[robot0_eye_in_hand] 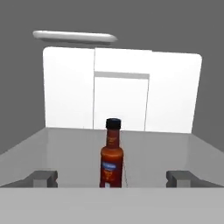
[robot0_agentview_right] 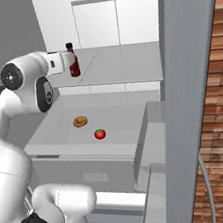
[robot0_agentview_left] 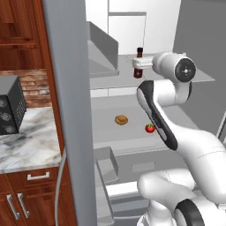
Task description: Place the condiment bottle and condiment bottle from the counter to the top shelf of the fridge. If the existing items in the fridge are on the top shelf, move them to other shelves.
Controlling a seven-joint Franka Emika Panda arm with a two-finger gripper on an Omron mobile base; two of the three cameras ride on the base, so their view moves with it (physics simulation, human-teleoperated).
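The condiment bottle (robot0_eye_in_hand: 112,155) stands upright on the top shelf of the fridge (robot0_agentview_right: 121,64) between the wide-open, empty hand's (robot0_eye_in_hand: 112,178) fingers, tomato (robot0_agentview_left: 150,128) and bun (robot0_agentview_left: 121,119) lie on the shelf below, and a second bottle likely remains.

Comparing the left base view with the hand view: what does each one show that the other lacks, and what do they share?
Left base view alone: the counter, a dark appliance on it, and the bun and tomato on the lower shelf. Hand view alone: the open jaws flanking the condiment bottle, apart from it. Shared: that bottle upright on the top shelf, and the fridge's white back wall.
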